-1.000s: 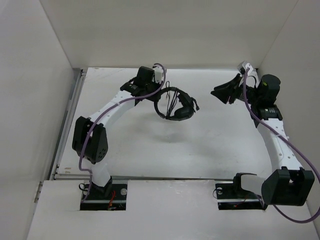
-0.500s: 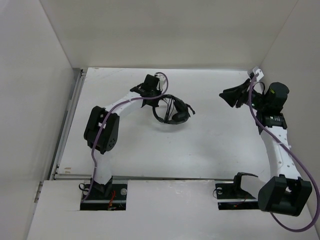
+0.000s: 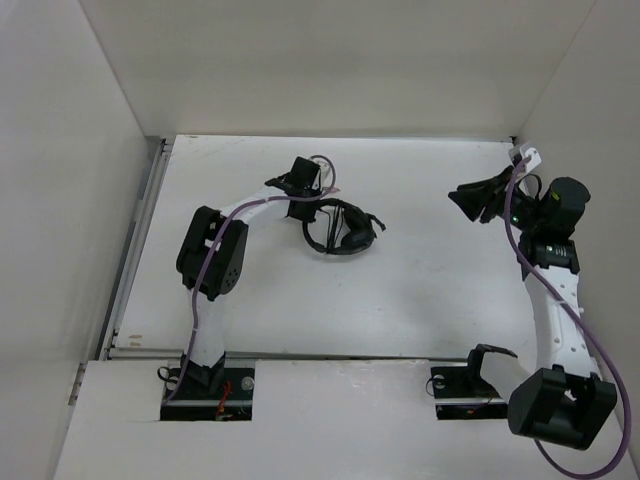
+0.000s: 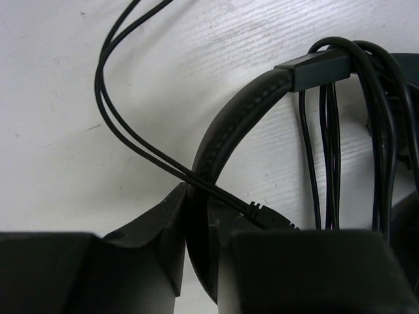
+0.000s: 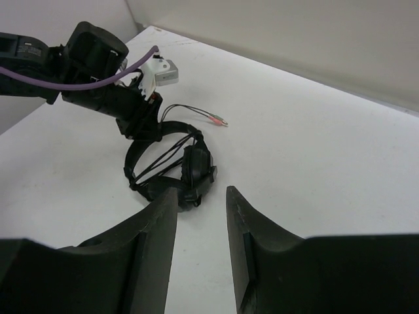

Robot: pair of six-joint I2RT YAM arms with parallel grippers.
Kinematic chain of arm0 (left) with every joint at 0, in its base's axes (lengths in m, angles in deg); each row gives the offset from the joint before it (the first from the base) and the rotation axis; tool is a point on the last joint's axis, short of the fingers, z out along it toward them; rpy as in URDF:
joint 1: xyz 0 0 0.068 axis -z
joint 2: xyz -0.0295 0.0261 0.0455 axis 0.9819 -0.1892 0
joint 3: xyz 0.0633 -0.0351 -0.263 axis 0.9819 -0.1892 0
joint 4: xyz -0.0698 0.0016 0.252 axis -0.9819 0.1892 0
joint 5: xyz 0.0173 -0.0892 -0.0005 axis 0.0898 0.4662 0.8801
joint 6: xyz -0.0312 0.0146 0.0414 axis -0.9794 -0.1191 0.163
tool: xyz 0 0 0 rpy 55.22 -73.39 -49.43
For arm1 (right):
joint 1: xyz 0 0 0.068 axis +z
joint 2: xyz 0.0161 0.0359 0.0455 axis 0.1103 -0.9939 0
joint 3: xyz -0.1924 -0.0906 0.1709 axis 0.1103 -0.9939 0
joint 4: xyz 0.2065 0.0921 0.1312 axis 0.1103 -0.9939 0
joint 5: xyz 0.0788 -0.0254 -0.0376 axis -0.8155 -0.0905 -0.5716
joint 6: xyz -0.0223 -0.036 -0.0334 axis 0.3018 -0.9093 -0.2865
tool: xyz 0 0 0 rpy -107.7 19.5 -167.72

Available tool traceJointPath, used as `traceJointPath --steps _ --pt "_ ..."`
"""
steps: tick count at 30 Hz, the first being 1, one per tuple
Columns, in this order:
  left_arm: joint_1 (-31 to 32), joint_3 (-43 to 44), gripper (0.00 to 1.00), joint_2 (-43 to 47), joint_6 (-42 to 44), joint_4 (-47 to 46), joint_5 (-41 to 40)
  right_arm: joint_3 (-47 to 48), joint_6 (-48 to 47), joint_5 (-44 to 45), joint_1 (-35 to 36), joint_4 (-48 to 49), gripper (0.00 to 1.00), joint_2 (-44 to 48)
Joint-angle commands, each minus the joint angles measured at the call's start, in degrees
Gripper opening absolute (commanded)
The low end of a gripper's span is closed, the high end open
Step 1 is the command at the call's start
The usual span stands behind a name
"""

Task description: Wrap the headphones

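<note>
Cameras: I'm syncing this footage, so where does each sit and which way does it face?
Top external: fixed above and behind the bases, looking down on the table; left arm and right arm show whole.
Left wrist: on the left arm, looking down past the left gripper, jaws closed on the headband.
Right wrist: on the right arm, facing left across the table through the right gripper, jaws open.
Shared: top and right wrist both show the left arm holding the headphones.

Robot lab cell: white table (image 3: 430, 290) boxed by plain walls (image 3: 330, 70); left arm (image 3: 212, 262), right arm (image 3: 553, 310) bolted at edge.
</note>
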Motion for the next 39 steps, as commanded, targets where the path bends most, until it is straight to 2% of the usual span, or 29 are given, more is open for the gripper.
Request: traceJointPath --steps 1,5,9,19,24,26,28,32,34,38,39 --pt "-0.6 -1.7 0.17 2.3 -0.7 1.1 0.1 -1.0 0.9 0.2 -0.7 2.8 0.42 2.2" --pt "-1.6 -3.1 0.27 5.4 -1.0 1.9 0.7 -2.4 0.8 1.1 -1.4 2.8 0.42 3.2" --pt "-2.6 -4.1 0.44 9.8 -1.3 3.3 2.3 -3.3 0.8 2.1 -2.0 2.8 0.43 4.2" --pt "-6.1 0.6 0.49 25.8 -5.9 11.1 13.4 -4.0 0.9 8.6 -2.5 0.9 0.45 6.6" --pt "-9.9 -1.7 0.59 35.2 -5.4 12.1 13.5 -4.0 -0.6 23.9 -3.4 -4.3 0.49 9.8" --pt "-14.7 -5.2 0.7 40.2 -5.4 11.7 13.2 -3.4 -3.0 30.7 -3.8 -8.8 0.49 11.0" --pt "-19.7 -8.6 0.77 44.6 -5.2 11.3 12.7 -3.9 -7.1 37.1 -4.3 -11.6 0.49 13.1" --pt "-30.6 -14.6 0.82 52.2 -3.5 10.0 9.8 -5.2 -13.2 49.9 -4.7 -16.2 0.55 16.4" --pt "-36.9 -17.8 0.83 55.9 -1.1 9.5 8.0 -2.0 -15.6 49.4 -4.9 -25.4 0.59 15.1" --pt "-45.2 -21.8 1.0 59.5 2.1 10.4 7.6 2.5 -16.9 46.5 -6.3 -35.5 0.58 14.3" --pt "-47.0 -22.8 1.0 60.3 2.8 10.9 7.8 3.6 -17.3 46.8 -6.3 -38.1 0.58 14.0"
